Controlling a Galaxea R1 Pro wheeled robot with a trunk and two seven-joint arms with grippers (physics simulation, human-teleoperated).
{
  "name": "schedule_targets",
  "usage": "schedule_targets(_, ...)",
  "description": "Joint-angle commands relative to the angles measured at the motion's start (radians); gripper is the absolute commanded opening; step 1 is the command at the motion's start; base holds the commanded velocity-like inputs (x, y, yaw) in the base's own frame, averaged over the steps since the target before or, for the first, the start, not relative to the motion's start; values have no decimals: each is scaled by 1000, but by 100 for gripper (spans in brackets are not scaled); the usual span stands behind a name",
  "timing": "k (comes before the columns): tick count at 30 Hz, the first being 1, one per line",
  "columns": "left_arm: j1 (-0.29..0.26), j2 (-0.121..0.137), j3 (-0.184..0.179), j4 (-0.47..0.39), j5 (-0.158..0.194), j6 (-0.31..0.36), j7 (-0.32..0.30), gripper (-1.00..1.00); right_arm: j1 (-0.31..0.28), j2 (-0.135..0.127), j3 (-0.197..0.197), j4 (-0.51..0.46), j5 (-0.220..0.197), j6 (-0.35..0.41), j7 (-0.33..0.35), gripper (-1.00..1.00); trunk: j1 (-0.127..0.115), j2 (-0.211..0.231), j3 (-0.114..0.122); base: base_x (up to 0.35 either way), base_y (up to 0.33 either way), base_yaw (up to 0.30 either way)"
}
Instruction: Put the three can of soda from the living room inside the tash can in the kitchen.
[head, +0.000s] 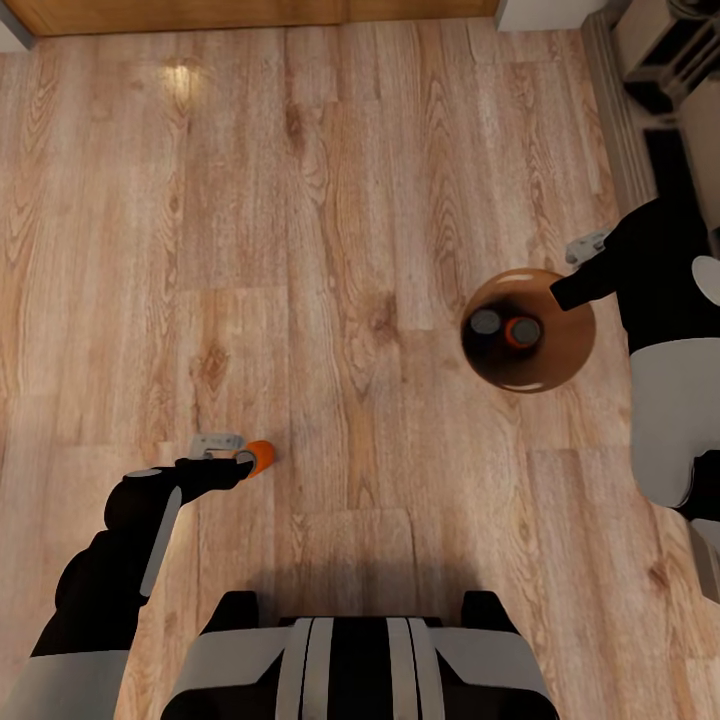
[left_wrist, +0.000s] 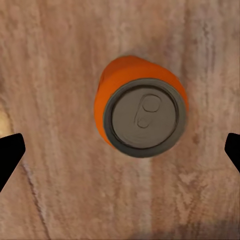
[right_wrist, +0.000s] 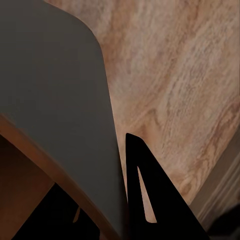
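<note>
Left gripper (head: 240, 458) over a soda can (head: 261, 456) on the wood floor (head: 330, 200)

Seen from the left wrist, its fingertips (left_wrist: 11, 152) are spread wide to either side of the upright can (left_wrist: 141, 113), not touching it. The right gripper (right_wrist: 107, 215) sits at the rim of the brown bin (head: 565, 345); whether it is spread or pressed together cannot be told. Two cans stand inside the bin: one grey top (head: 486, 321), one orange-sided (head: 521, 332).
</note>
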Motion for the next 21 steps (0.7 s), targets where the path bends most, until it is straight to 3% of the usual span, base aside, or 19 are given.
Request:
schedule_targets(1, 0, 0, 0, 0, 0, 0, 1, 100, 0, 0, -1, -3, -5, 4, 3, -100, 4, -7, -3, 0, 0, 0)
schedule_targets(12, 0, 0, -1, -1, 1, -4, 3, 100, 1, 0, -2, -13, -5, 4, 3, -100, 8, -14, -6, 3, 0, 0)
schedule_targets(21, 0, 0, -1, 0, 1, -6, 4, 100, 1, 0, -2, -18, -5, 4, 3, -100, 8, -14, -6, 133, 0, 0)
